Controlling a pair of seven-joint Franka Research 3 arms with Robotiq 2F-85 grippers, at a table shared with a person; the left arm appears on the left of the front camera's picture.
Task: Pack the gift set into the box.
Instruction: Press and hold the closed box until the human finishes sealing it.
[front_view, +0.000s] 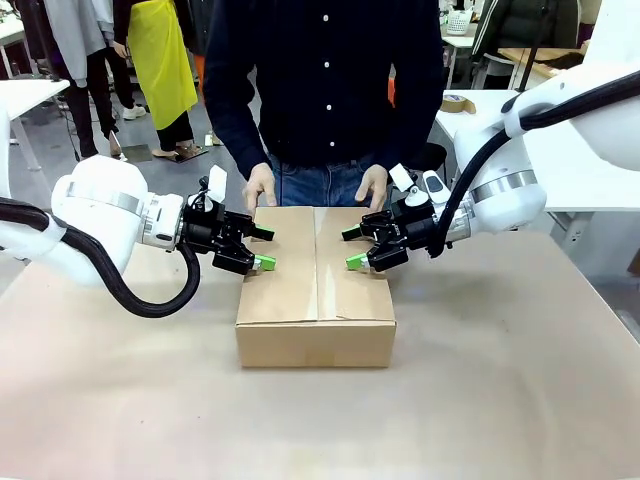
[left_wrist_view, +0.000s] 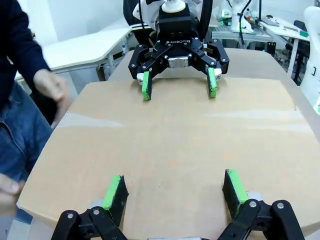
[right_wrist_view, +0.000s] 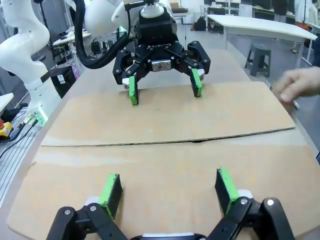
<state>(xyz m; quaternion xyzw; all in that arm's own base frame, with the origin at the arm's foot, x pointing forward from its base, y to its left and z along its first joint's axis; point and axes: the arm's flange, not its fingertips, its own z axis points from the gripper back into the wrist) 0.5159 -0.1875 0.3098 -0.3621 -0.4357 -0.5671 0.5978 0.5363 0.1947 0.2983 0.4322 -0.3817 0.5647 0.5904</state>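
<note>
The box (front_view: 315, 290) stands in the middle of the table with its top flaps folded shut, the seam running down the middle. My left gripper (front_view: 266, 248) is open over the box's left top edge, and my right gripper (front_view: 352, 249) is open over the right half. Neither has anything between its fingers. The left wrist view looks across the box top (left_wrist_view: 170, 135) from my left gripper (left_wrist_view: 175, 190) to the right gripper (left_wrist_view: 179, 86). The right wrist view shows my right gripper (right_wrist_view: 167, 187) facing the left gripper (right_wrist_view: 164, 90) across the flaps (right_wrist_view: 165, 120). The gift set is hidden.
A person stands at the far side with both hands (front_view: 261, 187) (front_view: 374, 185) at the box's far edge. The table (front_view: 120, 400) is covered in brown paper. White tables and other people show in the background.
</note>
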